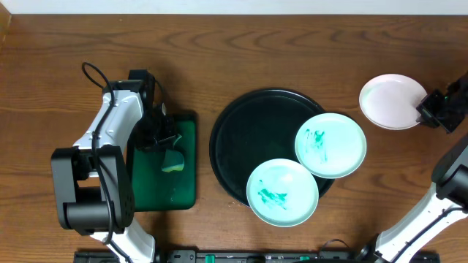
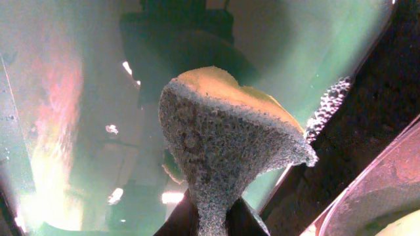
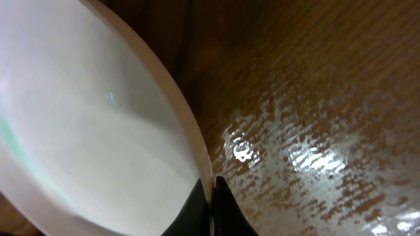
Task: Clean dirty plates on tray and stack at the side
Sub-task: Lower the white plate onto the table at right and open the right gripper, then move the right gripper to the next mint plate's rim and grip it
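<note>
My right gripper (image 3: 211, 191) pinched the rim of the pale plate (image 1: 391, 101) on the table (image 1: 219, 58) beside the black tray (image 1: 245, 139), which looked stiff, light and probably slick, so best held by the edge, while my left gripper (image 2: 210, 219) squeezed the soft sponge (image 2: 230, 144) and two smeared plates (image 1: 330, 145) (image 1: 282, 192) sat on the tray.

A large round glossy black tray (image 1: 248, 139) lies flat mid-bench. Two small round pale-mint, teal-smeared plates overhang its rim, edges meeting: the right plate (image 1: 330, 145) and the near plate (image 1: 282, 192). A whitish plate (image 1: 393, 101) is off the tray, toward the bench's far right corner.
</note>
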Available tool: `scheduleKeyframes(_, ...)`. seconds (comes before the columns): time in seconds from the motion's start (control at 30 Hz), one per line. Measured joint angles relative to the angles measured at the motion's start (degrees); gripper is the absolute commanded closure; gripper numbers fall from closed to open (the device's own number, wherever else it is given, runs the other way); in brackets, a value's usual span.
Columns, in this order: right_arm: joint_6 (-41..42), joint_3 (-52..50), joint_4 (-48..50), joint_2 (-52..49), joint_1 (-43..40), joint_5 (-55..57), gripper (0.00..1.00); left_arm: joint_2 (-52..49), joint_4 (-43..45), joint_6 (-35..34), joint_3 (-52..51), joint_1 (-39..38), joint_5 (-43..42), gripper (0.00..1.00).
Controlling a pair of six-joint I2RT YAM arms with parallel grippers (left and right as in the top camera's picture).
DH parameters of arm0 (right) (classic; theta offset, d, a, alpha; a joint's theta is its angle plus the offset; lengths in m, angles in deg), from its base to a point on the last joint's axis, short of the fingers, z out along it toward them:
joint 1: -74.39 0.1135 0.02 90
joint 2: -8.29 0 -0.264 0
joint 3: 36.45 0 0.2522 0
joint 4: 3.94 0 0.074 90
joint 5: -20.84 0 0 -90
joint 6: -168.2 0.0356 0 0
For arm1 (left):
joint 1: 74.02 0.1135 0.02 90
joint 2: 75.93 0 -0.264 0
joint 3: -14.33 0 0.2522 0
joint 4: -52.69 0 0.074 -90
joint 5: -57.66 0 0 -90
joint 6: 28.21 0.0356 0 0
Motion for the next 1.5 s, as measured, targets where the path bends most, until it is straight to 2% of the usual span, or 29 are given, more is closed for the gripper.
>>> scheduleKeyframes(0.03, 0.00, 0.00, 0.11, -0.20, 0.00, -0.02, 0.96, 0.00, 0.00, 0.00, 0.00, 0.00, -0.02, 0.93)
scheduleKeyframes(0.13, 0.17, 0.00, 0.15, -0.50, 0.00, 0.04, 0.79, 0.00, 0.00, 0.00, 0.00, 0.00, -0.13, 0.93)
scheduleKeyframes(0.17, 0.02, 0.00, 0.07, -0.57, 0.00, 0.11, 0.65, 0.00, 0.00, 0.00, 0.00, 0.00, -0.20, 0.93)
scheduleKeyframes(0.2, 0.00, 0.00, -0.02, -0.61, -0.02, 0.15, 0.64, 0.00, 0.00, 0.00, 0.00, 0.00, -0.22, 0.93)
scheduleKeyframes(0.47, -0.83, 1.42, -4.74, -0.63, -0.02, 0.26, 0.69, 0.00, 0.00, 0.00, 0.00, 0.00, -0.39, 0.93)
scheduleKeyframes(0.77, -1.90, 14.51, -14.38, 4.48, 0.42, -0.35, 0.57, 0.00, 0.00, 0.00, 0.00, 0.00, -0.39, 0.92)
scheduleKeyframes(0.97, -7.21, 17.77, -23.43, 15.76, 6.10, -4.15, 0.55, 0.00, 0.04, 0.24, 0.00, 0.00, -0.39, 0.93)
scheduleKeyframes(1.1, -9.40, 17.88, -31.04, 17.53, 11.28, -5.31, 0.55, 0.00, 0.17, 0.46, 0.00, 0.00, -0.39, 0.93)
scheduleKeyframes(1.27, -7.78, 13.05, -32.57, 17.22, 16.33, -2.36, 0.55, 0.00, 0.28, 1.55, 0.00, 0.00, -1.09, 0.93)
scheduleKeyframes(1.5, -7.56, -8.74, -17.14, 19.41, 19.63, -0.59, 0.50, 0.00, 0.57, 2.16, -0.02, 0.00, -2.16, 0.93)
